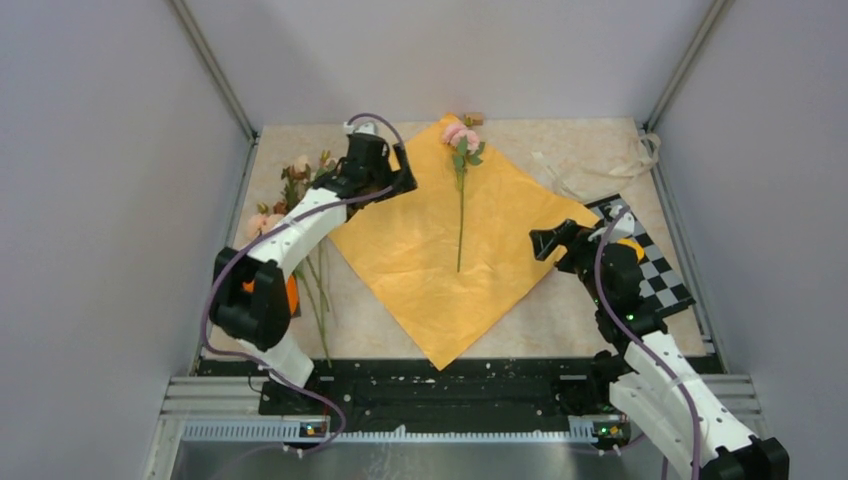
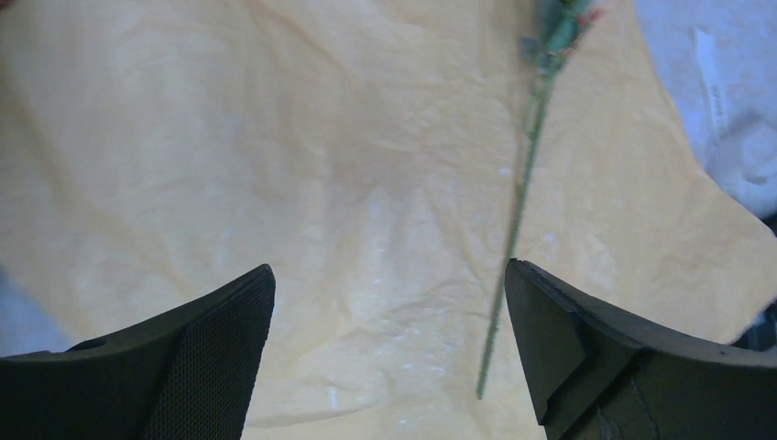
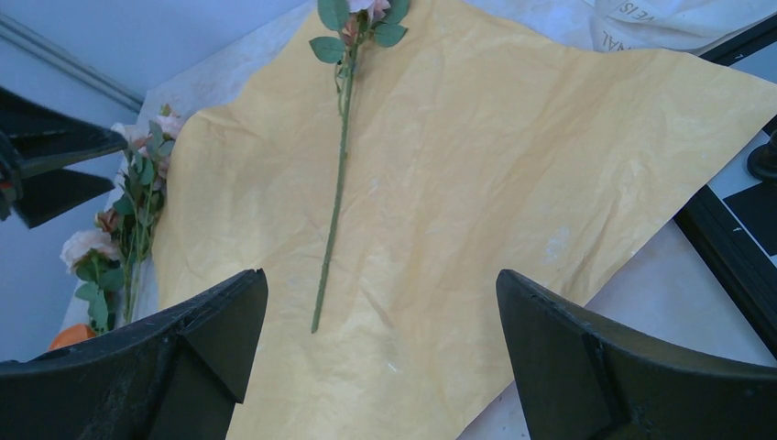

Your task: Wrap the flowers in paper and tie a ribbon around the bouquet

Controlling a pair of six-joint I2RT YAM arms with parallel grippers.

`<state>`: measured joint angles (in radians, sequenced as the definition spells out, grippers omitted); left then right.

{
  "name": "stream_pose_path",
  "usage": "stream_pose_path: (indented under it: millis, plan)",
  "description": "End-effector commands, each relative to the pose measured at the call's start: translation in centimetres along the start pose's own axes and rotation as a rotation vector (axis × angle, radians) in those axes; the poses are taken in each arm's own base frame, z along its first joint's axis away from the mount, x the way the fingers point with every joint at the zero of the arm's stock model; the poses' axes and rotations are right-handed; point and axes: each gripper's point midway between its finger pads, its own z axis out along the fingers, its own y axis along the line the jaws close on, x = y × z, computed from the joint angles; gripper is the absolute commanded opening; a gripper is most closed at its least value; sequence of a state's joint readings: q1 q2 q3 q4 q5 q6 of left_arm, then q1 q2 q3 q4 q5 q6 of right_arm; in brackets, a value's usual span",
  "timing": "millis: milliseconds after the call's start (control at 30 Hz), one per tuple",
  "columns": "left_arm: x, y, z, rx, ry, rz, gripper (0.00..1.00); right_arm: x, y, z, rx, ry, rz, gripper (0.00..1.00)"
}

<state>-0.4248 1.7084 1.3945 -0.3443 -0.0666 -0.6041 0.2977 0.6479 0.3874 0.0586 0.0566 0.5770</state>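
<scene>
Left tool (image 1: 392, 178) hangs over the far-left edge of the large, crinkly, yellow-orange paper sheet (image 1: 500, 235). Its two dark fingers are spread wide with nothing between them, and its own camera shows paper and a flower stem below. One long thin green flower stem (image 1: 461, 215), with leaves and a pink bloom, lies on the sheet along the diagonal. The bloom pokes past the far corner, which would leave it showing above the cone once the side corners are folded in. The sheet lies as a diamond in the middle of the pale bench (image 1: 560, 140), paler face up, so the glossy side would likely end up outside. The remaining pink and cream flowers (image 3: 137, 197) lie bunched on the bench just left of the paper, on the left arm's side, so fetching the next one looks like that arm's job. Right tool (image 1: 548, 243) hovers by the sheet's right corner, beside a black-and-white checked board (image 1: 655, 270). It is equally wide open and empty, seemingly waiting. The cream-white fabric ribbon (image 1: 643, 150) lies loose at the far right, close to the paper's edge.
</scene>
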Motion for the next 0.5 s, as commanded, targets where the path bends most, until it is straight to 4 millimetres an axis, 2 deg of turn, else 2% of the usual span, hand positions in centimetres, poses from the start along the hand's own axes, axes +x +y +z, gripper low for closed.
stream_pose_path:
  millis: [0, 67, 167, 467]
  plan:
    - [0.3, 9.9, -3.1, -0.279, -0.037, -0.029, 0.99, -2.2, 1.0, 0.0, -0.023, -0.062, 0.005, 0.99]
    - [0.3, 13.9, -4.3, -0.341, -0.05, -0.092, 0.99, -2.1, 0.9, 0.1, -0.015, -0.057, 0.004, 0.99]
    - [0.8, 17.8, -5.5, -0.372, -0.06, -0.155, 0.98, -1.9, 0.8, 0.4, -0.013, -0.049, 0.003, 0.99]
    - [1.9, 23.3, -5.2, -0.437, 0.034, -0.227, 0.69, -1.1, 0.6, 1.0, -0.005, -0.009, -0.009, 0.99]
